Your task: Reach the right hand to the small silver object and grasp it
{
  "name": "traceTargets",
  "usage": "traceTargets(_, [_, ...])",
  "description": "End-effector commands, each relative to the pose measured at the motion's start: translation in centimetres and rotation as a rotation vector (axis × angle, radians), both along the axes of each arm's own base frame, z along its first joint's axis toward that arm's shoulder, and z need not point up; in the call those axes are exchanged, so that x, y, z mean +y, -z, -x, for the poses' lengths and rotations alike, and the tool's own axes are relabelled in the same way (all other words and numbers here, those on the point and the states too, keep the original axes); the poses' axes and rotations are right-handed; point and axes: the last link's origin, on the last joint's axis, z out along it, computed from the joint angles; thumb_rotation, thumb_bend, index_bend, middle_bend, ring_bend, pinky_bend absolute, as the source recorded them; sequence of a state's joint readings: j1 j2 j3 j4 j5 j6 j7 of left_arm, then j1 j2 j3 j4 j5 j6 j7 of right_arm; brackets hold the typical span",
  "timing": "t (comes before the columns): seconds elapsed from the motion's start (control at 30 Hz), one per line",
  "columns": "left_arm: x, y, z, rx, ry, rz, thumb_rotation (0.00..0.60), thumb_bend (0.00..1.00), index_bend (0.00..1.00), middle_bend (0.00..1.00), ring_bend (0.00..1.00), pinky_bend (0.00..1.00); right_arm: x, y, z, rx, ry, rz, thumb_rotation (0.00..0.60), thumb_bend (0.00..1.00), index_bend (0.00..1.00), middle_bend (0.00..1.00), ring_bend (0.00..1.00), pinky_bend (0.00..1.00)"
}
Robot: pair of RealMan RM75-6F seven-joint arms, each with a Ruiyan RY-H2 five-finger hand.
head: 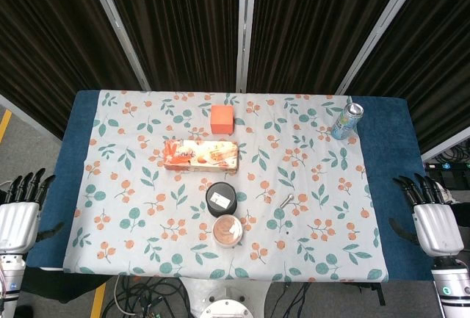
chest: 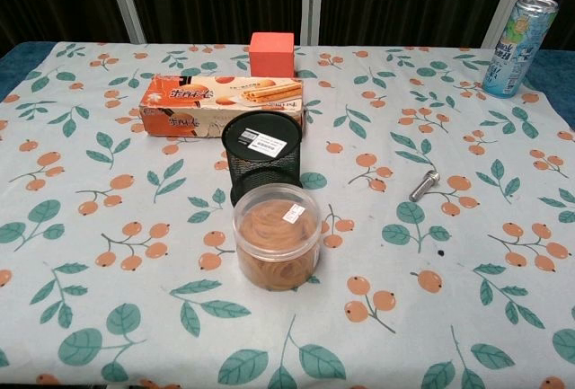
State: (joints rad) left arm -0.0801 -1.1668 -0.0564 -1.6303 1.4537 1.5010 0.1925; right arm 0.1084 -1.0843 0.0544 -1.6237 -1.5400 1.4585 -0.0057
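At the near edge of the counter (head: 77, 186), outside its two corners, both hands wait: right hand (head: 433, 219) off the right side with dark fingers (head: 415, 188) apart and empty, left hand (head: 20, 211) off the left side, fingers likewise spread, holding nothing; neither shows in the chest view. Counter wears a white cloth printed with orange berries and green leaves. Nearest item is a clear round plastic tub of tan rubber bands (chest: 276, 236), just behind it and touching or nearly so a black mesh cylindrical pen cup (chest: 261, 151) with a white label. To the right of these lies the small silver metal bolt-like object (chest: 425, 184), flat on the cloth, nothing touching it, well apart from the tub and cup. Its long axis runs diagonally, near end toward the counter centre, far end angled to the right and away. From the right hand it sits inward to the left and slightly farther from the robot; the right hand is clearly the nearer one, path looks open. Reach not begun. Farther back: orange-and-white long cardboard snack box (chest: 223, 101), then a small orange cube box (chest: 271, 53), and at the far right corner a green-blue drink can (chest: 519, 33) standing upright.
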Motion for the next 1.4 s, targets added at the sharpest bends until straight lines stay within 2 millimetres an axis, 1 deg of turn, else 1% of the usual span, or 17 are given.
traceTargets(0.03, [0.0,0.0,0.0,0.0,0.0,0.0,0.6,0.09,0.11,0.01,0.0,0.0,0.0,0.0,0.0,0.0,-0.001,0.0,0.6,0.18,0.13,0.15,0.0,0.0])
traceTargets(0.27, [0.0,0.0,-0.2,0.002,0.001,-0.002,0.6,0.09,0.11,0.01,0.0,0.0,-0.3,0.0,-0.2,-0.001,-0.014,-0.013,0.6,0.18,0.13,0.15,0.0,0.0])
traceTargets(0.37, [0.0,0.0,-0.3,0.005,0.003,-0.006,0.6,0.09,0.11,0.01,0.0,0.0,-0.7,0.5,-1.0,-0.011,-0.058,-0.05,0.6,0.18,0.13,0.16,0.0,0.0])
traceTargets(0.43, [0.1,0.0,-0.3,0.006,0.005,-0.007,0.6,0.09,0.11,0.01,0.0,0.0,-1.2,1.1,-1.9,-0.01,-0.103,-0.097,0.6,0.18,0.14,0.16,0.0,0.0])
traceTargets(0.5, [0.1,0.0,-0.4,0.007,0.008,-0.006,0.6,0.09,0.11,0.01,0.0,0.0,-2.3,2.0,-3.4,-0.011,-0.172,-0.163,0.6,0.2,0.19,0.18,0.0,0.0])
traceTargets(0.57, [0.1,0.0,-0.4,0.007,0.01,-0.004,0.6,0.09,0.11,0.01,0.0,0.0,-3.6,3.1,-5.0,-0.003,-0.233,-0.237,0.6,0.22,0.27,0.2,0.0,0.0])
traceTargets(0.63, [0.1,0.0,-0.4,0.008,0.011,-0.003,0.6,0.09,0.11,0.01,0.0,0.0,-4.8,4.3,-6.3,0.016,-0.28,-0.298,0.6,0.23,0.32,0.21,0.0,0.0])
traceTargets(0.73, [0.0,-0.1,-0.4,0.006,0.008,-0.007,0.6,0.09,0.11,0.01,0.0,0.0,-6.9,6.5,-8.2,0.065,-0.341,-0.387,0.6,0.23,0.37,0.21,0.0,0.0])
traceTargets(0.87, [-0.2,-0.2,-0.3,0.003,-0.001,-0.011,0.6,0.09,0.11,0.01,0.0,0.0,-8.9,9.2,-9.6,0.119,-0.374,-0.463,0.6,0.24,0.41,0.18,0.0,0.0])
traceTargets(0.97, [-0.3,-0.1,-0.2,0.001,-0.005,-0.011,0.6,0.09,0.11,0.01,0.0,0.0,-10.0,11.0,-10.2,0.172,-0.398,-0.493,0.6,0.25,0.42,0.18,0.0,0.0])
traceTargets(1.17, [-0.3,-0.1,-0.1,-0.002,-0.008,-0.013,0.6,0.09,0.11,0.01,0.0,0.0,-11.3,13.9,-10.7,0.265,-0.434,-0.516,0.6,0.25,0.42,0.18,0.0,0.0])
traceTargets(1.4, [-0.3,0.0,0.1,-0.008,-0.018,-0.01,0.6,0.09,0.11,0.01,0.0,0.0,-12.2,16.0,-10.8,0.3,-0.452,-0.499,0.6,0.25,0.43,0.18,0.0,0.0])
